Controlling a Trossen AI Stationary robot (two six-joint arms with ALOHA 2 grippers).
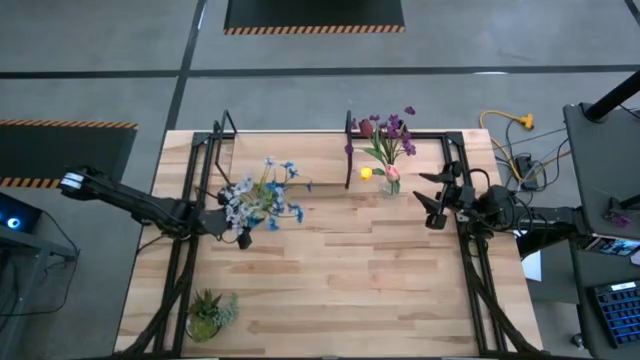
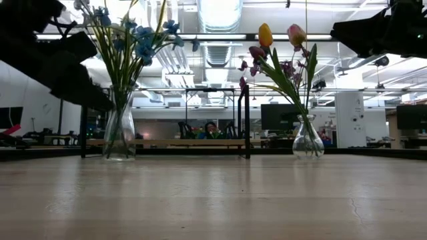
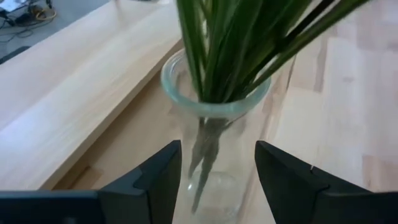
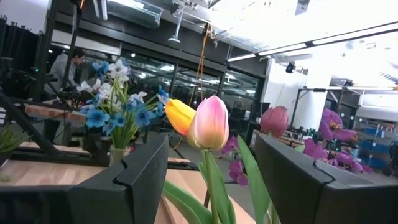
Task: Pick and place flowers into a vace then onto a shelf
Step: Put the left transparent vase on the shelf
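Note:
A clear glass vase holds blue and white flowers and stands near the shelf, a light plank with black brackets at the table's far side. My left gripper reaches in from the table's left and is part open at this vase. A second vase with purple, pink and yellow flowers stands by the shelf's right bracket. My right gripper hangs open just right of it, tipped slightly upward. The pink tulip shows beyond its fingers, apart from them. My left gripper is part open at the vase's narrow neck, just below the rim, with one finger on each side. The fingers come from the table's left, slanting a little downward. The vase stands upright with its base on the table and the stems rising above the fingers.
A small spiky potted plant sits at the near left corner. Black frame rails run along both table sides. Cables lie off the far right edge. The middle and near tabletop is bare wood.

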